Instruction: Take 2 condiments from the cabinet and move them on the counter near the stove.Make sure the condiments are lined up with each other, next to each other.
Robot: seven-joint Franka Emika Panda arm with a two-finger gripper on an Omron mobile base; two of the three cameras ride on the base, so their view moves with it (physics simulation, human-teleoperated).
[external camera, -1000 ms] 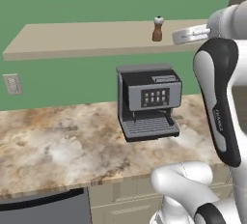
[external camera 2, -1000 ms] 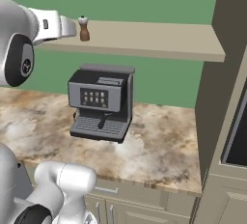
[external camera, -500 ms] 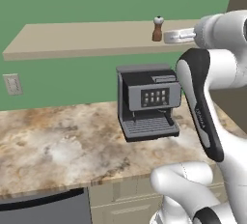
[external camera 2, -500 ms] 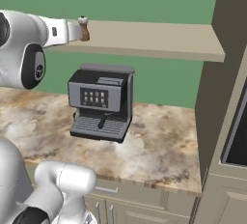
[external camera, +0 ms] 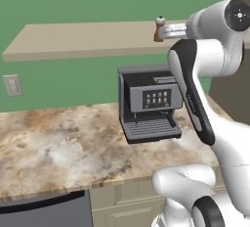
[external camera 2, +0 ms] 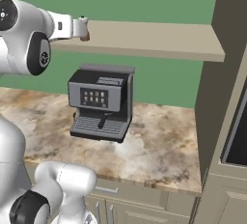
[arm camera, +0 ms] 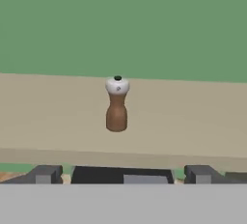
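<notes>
In the left base view, the brown shaker (external camera: 159, 29) stands upright on the shelf (external camera: 73, 40), near the middle of its length and close to the front edge; the gripper (external camera: 168, 32) is level with it but still well short of it, because the arm reaches for a side grasp; half a second ago the hand was farther right of the shaker. In the right base view, the gripper (external camera 2: 82, 27) covers most of the shaker (external camera 2: 85, 35) at the shelf (external camera 2: 159, 42) front edge; the coffee machine (external camera 2: 101, 102) sits below on the tabletop (external camera 2: 159, 146), unchanged. In the hand view, the shaker (arm camera: 116, 105) is centred ahead of the fingers (arm camera: 46, 174), which are spread wide and hold nothing; I judge moving farther forward comes next.
</notes>
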